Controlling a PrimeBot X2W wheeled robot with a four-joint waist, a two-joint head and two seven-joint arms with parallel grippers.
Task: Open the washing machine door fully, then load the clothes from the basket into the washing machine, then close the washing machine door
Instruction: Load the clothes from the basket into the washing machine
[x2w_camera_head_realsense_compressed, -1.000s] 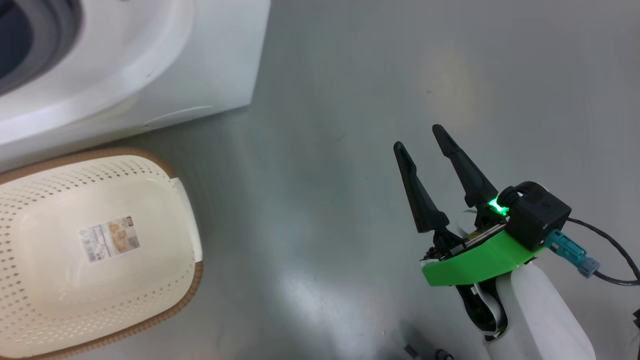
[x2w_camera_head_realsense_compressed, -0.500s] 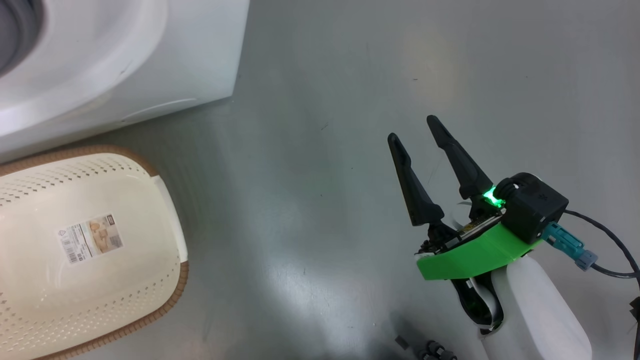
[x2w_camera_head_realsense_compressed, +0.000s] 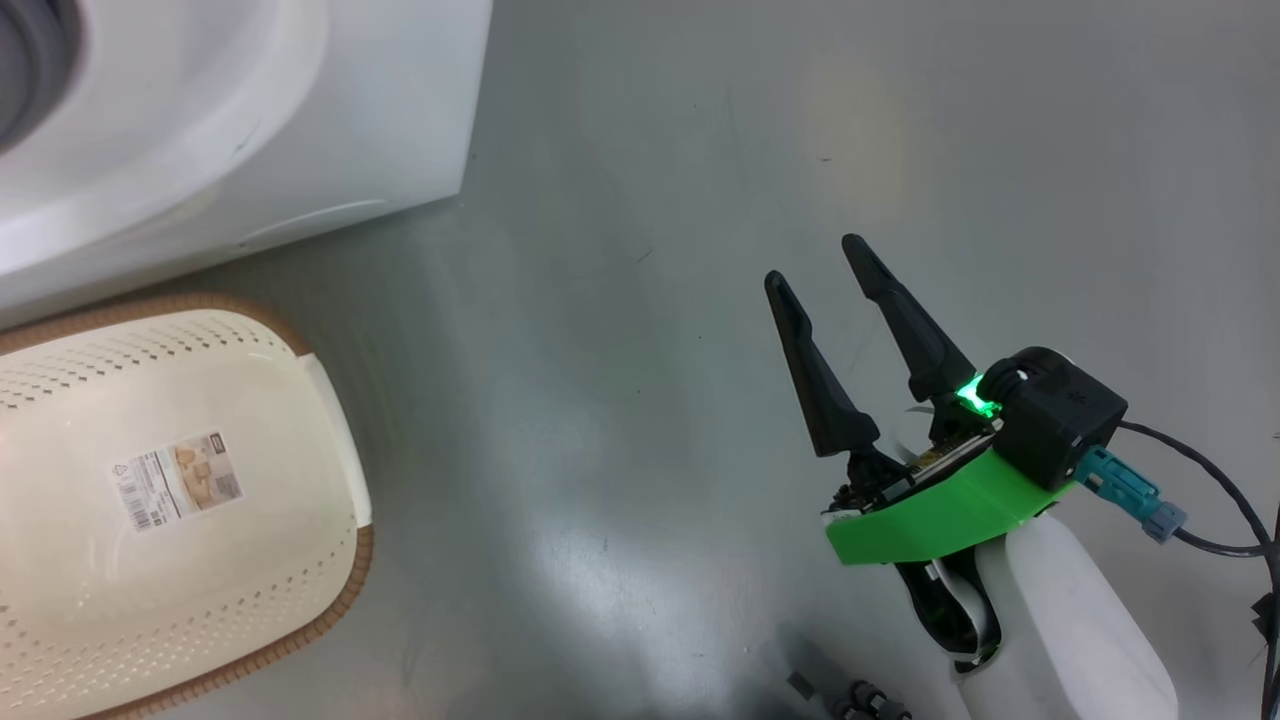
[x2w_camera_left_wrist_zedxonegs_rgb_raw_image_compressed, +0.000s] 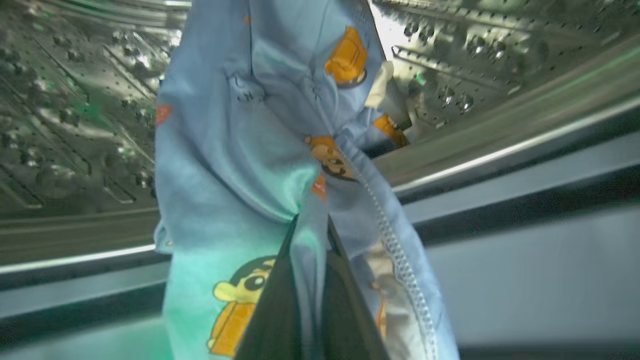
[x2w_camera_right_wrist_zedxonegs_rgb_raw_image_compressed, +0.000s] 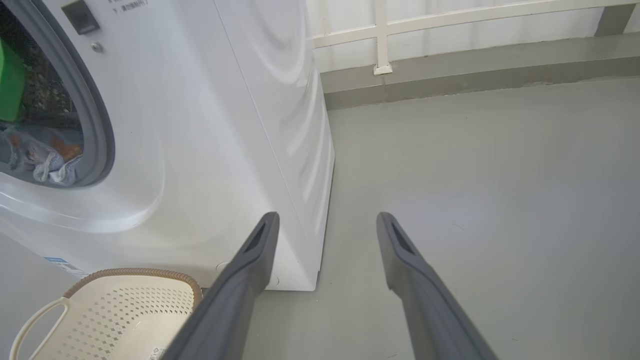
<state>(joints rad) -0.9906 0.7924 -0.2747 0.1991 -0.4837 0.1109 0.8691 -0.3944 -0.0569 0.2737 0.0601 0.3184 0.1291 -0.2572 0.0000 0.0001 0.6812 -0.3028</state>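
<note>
My view shifts right: basket (x2w_camera_head_realsense_compressed: 200, 335) and washer (x2w_camera_head_realsense_compressed: 380, 120) sit further left; my left end effector (x2w_camera_left_wrist_zedxonegs_rgb_raw_image_compressed: 311, 225) now clamps the clothes (x2w_camera_left_wrist_zedxonegs_rgb_raw_image_compressed: 235, 150).

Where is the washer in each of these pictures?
Head view: the washer is in the upper left corner.
Left wrist view: its steel drum lies behind the gripped clothes.
Right wrist view: the washer takes the left half, opening at the left edge.
Shared landmark: the basket, at the washer's foot in the head and right wrist views.

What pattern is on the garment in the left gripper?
The garment is light blue with orange cartoon prints; clearest in the left wrist view.
</note>
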